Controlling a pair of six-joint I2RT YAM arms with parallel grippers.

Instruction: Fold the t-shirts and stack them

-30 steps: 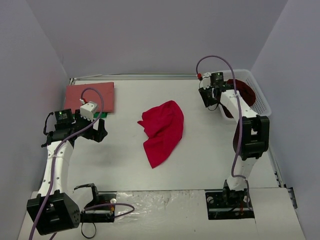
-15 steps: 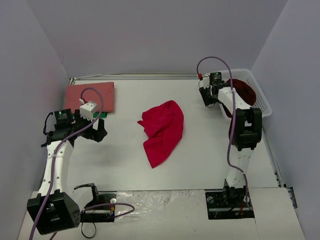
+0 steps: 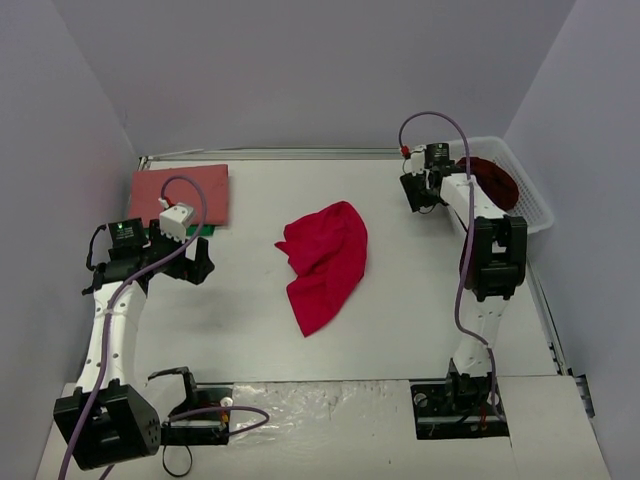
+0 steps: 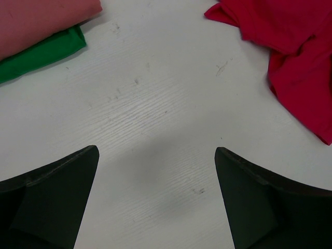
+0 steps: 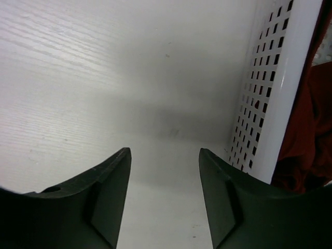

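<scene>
1. Top external view: the crimson t-shirt [image 3: 325, 262] is shown as a soft, creased heap, roughly leaf-shaped, at the middle of the white table [image 3: 400, 310]. In the left wrist view a broad, creased part of it is seen, cut off by the frame.
2. The salmon-red t-shirt [image 3: 180, 193] is laid folded into a flat rectangle at the far left corner. A strip of green cloth [image 4: 41, 54] is exposed under its near edge; what that cloth is cannot be told.
3. The dark maroon t-shirt [image 3: 495, 180] is bunched inside the white plastic basket [image 3: 530, 200] at the far right. It is partly hidden by the right arm. In the right wrist view a dark red fold [image 5: 306, 129] is seen behind the wall [image 5: 270, 104], which is pierced by rows of small rectangular holes.
4. The left gripper [image 4: 155, 153] is held over bare table between the salmon-red and crimson shirts. Its matt black jaws are spread wide, with nothing between them.
5. The right gripper [image 5: 165, 151] is held just beside the basket's outer wall. Its jaws are parted, and nothing is gripped.
6. A fine wood-like grain and small scuffs are seen on the tabletop.
</scene>
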